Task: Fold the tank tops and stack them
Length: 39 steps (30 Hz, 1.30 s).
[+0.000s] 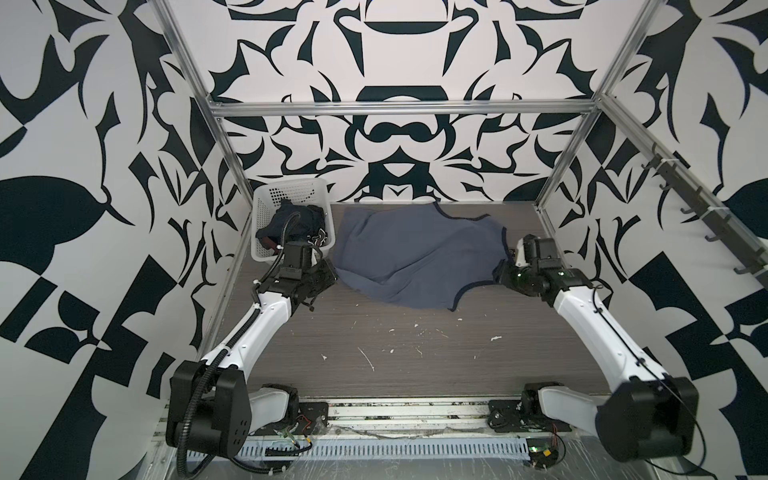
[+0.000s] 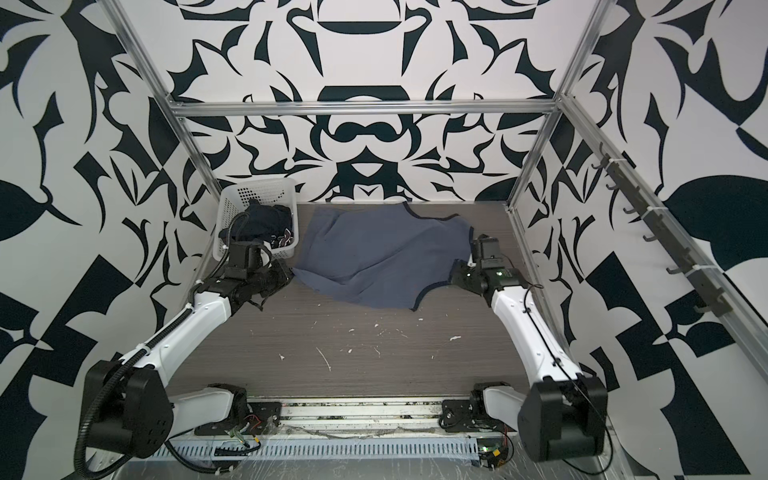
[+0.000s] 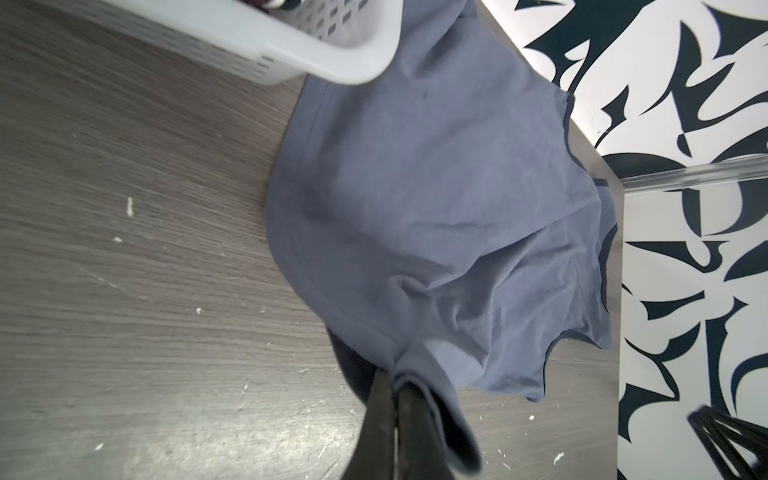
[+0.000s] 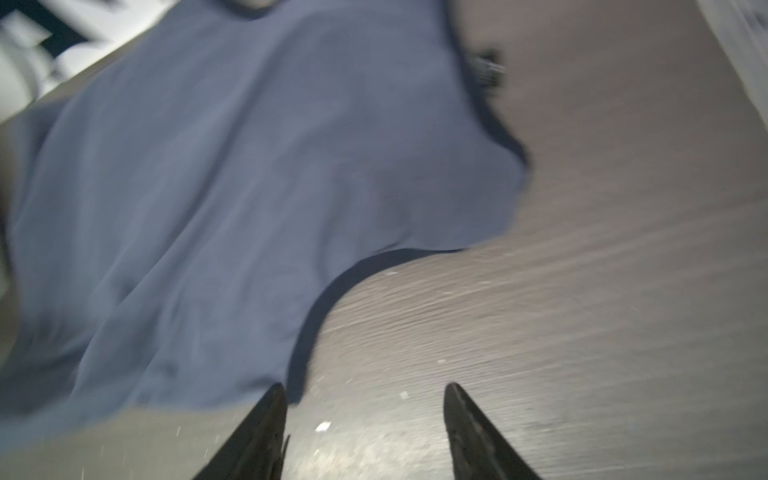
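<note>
Pinching the hem of the slate-blue tank top at its nine o'clock edge, your left gripper is clamped on the cloth. Beyond it, at eleven o'clock, the navy tank top sits in the basket. At the spread top's three o'clock edge, your right gripper stands with jaws apart and empty, just beside the armhole.

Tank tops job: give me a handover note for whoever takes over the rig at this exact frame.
Left gripper: shut on a corner of the slate-blue top.
Right gripper: open, empty, beside that top's armhole edge.
Slate-blue top: spread out, wrinkled, on the table.
Navy top: bunched in the basket.
Done: nothing folded yet.
To do: fold both, then stack.
</note>
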Each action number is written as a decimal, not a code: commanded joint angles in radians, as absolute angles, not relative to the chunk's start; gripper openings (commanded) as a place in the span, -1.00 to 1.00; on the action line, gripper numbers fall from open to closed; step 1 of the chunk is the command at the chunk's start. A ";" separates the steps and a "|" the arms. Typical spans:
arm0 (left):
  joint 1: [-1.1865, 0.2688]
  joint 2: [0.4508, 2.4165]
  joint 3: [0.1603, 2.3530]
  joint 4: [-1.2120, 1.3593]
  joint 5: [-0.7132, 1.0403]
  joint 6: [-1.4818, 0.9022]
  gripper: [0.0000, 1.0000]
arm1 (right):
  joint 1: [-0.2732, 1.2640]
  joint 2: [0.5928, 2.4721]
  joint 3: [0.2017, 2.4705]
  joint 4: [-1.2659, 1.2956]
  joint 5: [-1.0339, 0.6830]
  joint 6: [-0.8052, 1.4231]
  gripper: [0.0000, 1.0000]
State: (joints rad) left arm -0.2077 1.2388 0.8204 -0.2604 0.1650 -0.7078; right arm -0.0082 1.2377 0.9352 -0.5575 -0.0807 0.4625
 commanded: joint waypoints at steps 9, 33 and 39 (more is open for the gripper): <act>-0.204 1.210 0.807 -0.258 0.133 -0.683 -1.00 | -0.125 1.588 0.998 -0.435 -0.014 0.541 0.06; -0.643 1.485 1.237 -0.479 -0.076 -0.466 0.38 | -0.126 1.864 1.322 -0.532 -0.119 0.464 -0.59; -0.768 1.715 1.399 -0.307 0.089 -0.457 0.53 | -0.127 1.876 1.330 -0.550 -0.132 0.452 -0.32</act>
